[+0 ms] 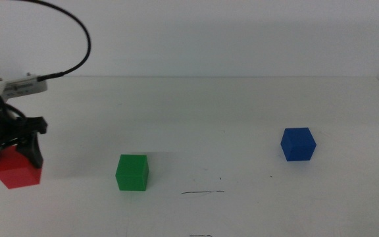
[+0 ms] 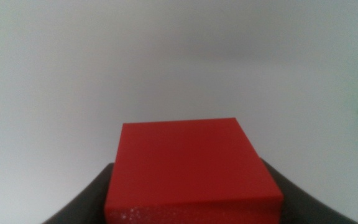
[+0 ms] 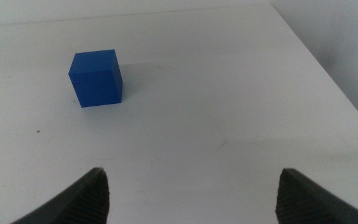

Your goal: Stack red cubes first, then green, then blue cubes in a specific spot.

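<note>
The left gripper (image 1: 20, 160) was at the far left of the middle view, closed on the red cube (image 1: 18, 170), which filled the space between its jaws in the left wrist view and appeared lifted off the table (image 1: 242, 105). By that, the first step was in hand: carrying red to the drawn black line (image 1: 202, 192), which lay on the table near the front edge, just right of the green cube (image 1: 132, 172).

The next move called for a sweep rightward, passing over or in front of the green cube without clipping it, then a level set-down on the line so that two more cubes could sit squarely on top.

The right gripper (image 3: 191, 193) waited out of the middle view, its jaws spread wide and empty, looking toward the blue cube (image 1: 298, 143), which sat well to the right of the line.

How high the red cube hung could not be judged surely, since the arm covered its upper part. In the left wrist view the cube hid the jaw tips, and green showed only as a sliver at the picture's edge.
</note>
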